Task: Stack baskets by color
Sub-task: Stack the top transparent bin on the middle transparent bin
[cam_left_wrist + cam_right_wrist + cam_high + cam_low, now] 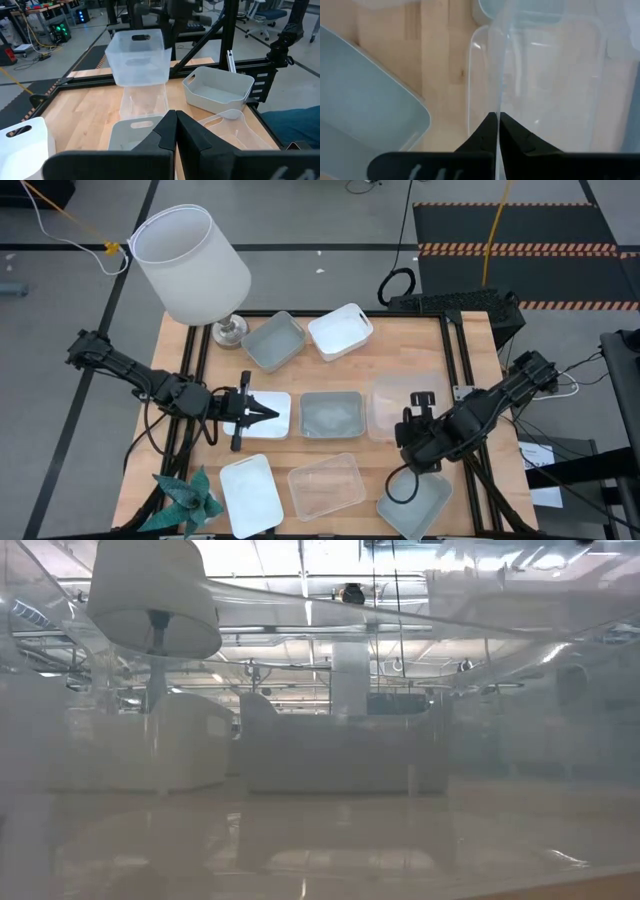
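My right gripper (pixel 498 120) is shut on a clear basket (pixel 137 57) that hangs over a second clear basket (pixel 142 102) at the table's right middle. My left gripper (pixel 275 413) hovers shut over a white basket (pixel 268 420) at the left middle, touching nothing. A grey-blue basket (pixel 332 415) rests on its base between the two grippers. Also on the table are a grey-blue (pixel 272 340) and a white basket (pixel 340 330) at the far side. At the near side stand a white (pixel 250 492), a clear (pixel 325 485) and a grey-blue basket (pixel 415 505). My right gripper pinches the thin rim of one wall (pixel 500 102) of the clear basket, one finger on each face of the wall. The fingers come from above, pointing steeply down. The basket is lifted clear, roughly upright, above the other clear basket.
A lamp with a large white shade (pixel 190 265) stands at the far left corner. A green leafy plant stands at the near left corner. Black frame rails (pixel 455 350) run along the table's right side. In the low view a clear wall close to the camera blurs everything.
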Robot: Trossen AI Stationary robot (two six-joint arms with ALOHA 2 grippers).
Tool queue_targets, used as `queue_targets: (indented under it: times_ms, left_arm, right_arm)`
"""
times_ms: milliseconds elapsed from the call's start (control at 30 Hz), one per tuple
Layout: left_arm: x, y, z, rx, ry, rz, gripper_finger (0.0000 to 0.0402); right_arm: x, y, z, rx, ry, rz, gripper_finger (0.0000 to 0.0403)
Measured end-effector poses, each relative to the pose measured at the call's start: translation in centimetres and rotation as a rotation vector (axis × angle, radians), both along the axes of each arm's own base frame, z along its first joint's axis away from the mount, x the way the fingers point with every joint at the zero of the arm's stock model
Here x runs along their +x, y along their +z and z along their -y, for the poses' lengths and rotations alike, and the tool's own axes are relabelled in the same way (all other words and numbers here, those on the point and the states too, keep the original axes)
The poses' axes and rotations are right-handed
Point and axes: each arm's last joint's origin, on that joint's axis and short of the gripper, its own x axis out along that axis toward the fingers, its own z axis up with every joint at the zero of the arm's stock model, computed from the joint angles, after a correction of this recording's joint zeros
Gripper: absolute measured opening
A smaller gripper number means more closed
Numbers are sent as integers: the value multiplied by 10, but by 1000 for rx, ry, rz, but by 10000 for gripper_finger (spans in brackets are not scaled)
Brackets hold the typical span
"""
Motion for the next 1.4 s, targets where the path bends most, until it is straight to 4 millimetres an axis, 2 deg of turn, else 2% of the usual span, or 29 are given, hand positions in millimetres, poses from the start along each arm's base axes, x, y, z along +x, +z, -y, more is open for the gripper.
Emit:
queue_targets:
  times_ms: [400,1067,1400]
  left_arm:
    - [0,0,0,0,0,0,10]
    - [0,0,0,0,0,0,10]
    - [0,0,0,0,0,1,10]
  right_arm:
    - [2,-39,-1,-43,27,-63,0]
    - [5,-71,-4,-5,23,-56,0]
    - [5,-81,-4,0,18,-47,0]
